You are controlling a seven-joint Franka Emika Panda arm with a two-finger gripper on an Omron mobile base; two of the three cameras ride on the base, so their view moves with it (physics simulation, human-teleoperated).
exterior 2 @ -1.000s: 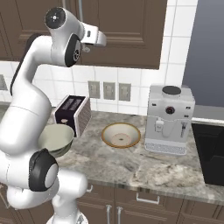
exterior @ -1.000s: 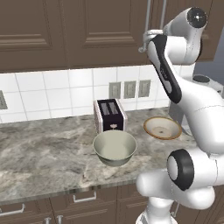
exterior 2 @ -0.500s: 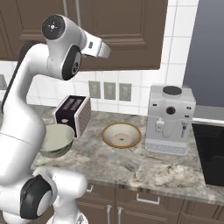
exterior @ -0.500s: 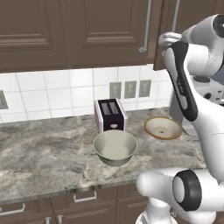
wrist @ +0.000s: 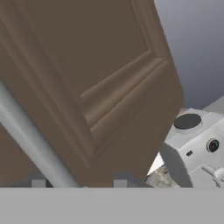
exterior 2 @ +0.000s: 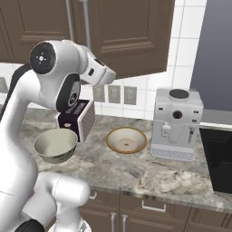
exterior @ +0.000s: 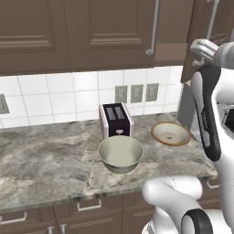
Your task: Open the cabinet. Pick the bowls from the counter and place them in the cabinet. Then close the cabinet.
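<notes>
Writing: none readable.
Deep bowl point(exterior: 120, 153): empty, on counter point(exterior: 41, 160).
Patterned bowl point(exterior: 170, 133): empty.
Gripper point(wrist: 78, 183): fingertips straddle cabinet point(exterior: 109, 27) handle point(wrist: 30, 140); grip unclear.

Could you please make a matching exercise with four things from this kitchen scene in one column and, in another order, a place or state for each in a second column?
Things:
1. right cabinet door
2. plain bowl
3. patterned bowl
4. toaster

Places or states:
A. beside the coffee machine
B. against the tiled wall, behind the plain bowl
C. swung partly open
D. near the counter front edge

Pairs: 1-C, 2-D, 3-A, 4-B
</notes>
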